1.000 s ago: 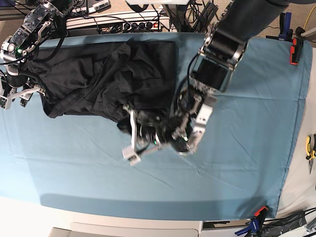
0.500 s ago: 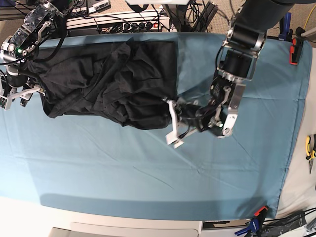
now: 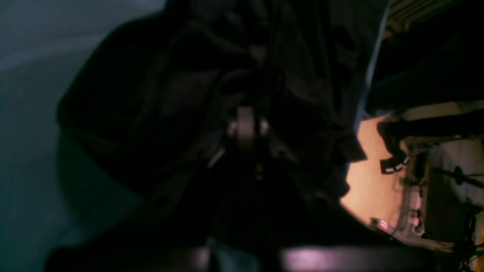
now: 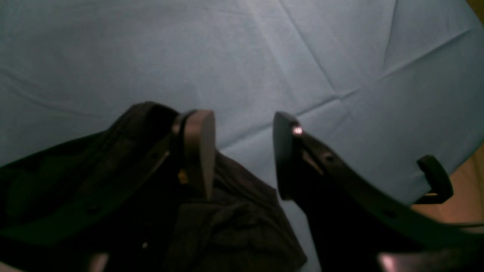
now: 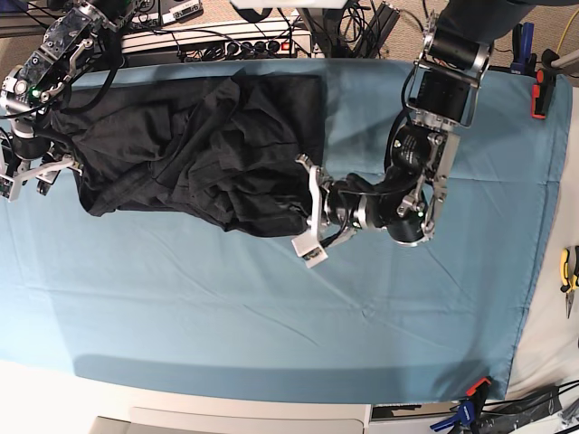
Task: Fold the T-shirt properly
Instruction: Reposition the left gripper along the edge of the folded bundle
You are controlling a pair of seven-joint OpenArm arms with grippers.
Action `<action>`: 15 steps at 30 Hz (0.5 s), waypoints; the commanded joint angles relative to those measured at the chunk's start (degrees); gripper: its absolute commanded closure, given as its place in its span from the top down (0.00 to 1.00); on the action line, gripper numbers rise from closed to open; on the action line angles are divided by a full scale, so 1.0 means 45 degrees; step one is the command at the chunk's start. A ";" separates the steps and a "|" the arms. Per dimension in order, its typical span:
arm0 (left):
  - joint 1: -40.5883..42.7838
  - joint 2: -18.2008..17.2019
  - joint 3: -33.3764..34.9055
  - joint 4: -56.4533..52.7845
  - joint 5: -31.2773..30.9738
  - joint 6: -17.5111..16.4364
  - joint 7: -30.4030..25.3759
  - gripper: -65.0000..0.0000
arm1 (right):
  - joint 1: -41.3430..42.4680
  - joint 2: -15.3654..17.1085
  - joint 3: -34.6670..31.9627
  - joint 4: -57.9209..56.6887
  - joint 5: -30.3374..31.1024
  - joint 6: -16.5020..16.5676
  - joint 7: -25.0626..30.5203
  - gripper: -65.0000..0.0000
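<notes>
The black T-shirt (image 5: 199, 145) lies crumpled across the back left of the teal table cloth (image 5: 271, 316). My left gripper (image 5: 308, 212) is at the shirt's lower right edge. In the left wrist view its fingertips (image 3: 246, 126) are pressed together and black T-shirt fabric (image 3: 151, 94) bunches all around them. My right gripper (image 5: 27, 181) is at the shirt's far left end. In the right wrist view the right gripper (image 4: 244, 151) stands open with only cloth between its fingers, and the left finger overlaps the T-shirt's edge (image 4: 227, 226).
Cables and a power strip (image 5: 217, 41) run along the table's back edge. Clamps (image 5: 538, 90) (image 5: 470, 393) pin the cloth at the right side. Yellow-handled pliers (image 5: 568, 271) lie beyond the right edge. The front and right of the cloth show only creases.
My left arm has swung from the shirt's lower hem to the right and slightly back, its gripper now at the shirt's right edge. The right arm has not moved.
</notes>
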 commanded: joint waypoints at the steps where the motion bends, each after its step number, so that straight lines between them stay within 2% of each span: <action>1: -0.0155 0.0005 -0.0034 0.0185 -0.0248 -0.0189 -0.0146 0.00 | 0.0107 0.0209 0.0024 0.0199 0.0024 -0.0063 0.0340 0.40; 4: 0.0238 -0.0053 -0.0034 0.0185 0.0000 -0.0243 -0.0452 0.00 | 0.0112 0.0214 0.0024 0.0204 0.0029 -0.0063 0.0355 0.40; 8: 0.0884 -0.0058 -0.0034 0.0175 0.1428 -0.0199 -0.1243 0.00 | 0.0112 0.0214 0.0024 0.0204 0.0034 -0.0063 0.0364 0.40; 15: 0.1039 -0.0053 -0.0034 0.0175 0.3337 0.0457 -0.2268 0.00 | 0.0112 0.0214 0.0024 0.0204 0.0034 -0.0063 0.0364 0.40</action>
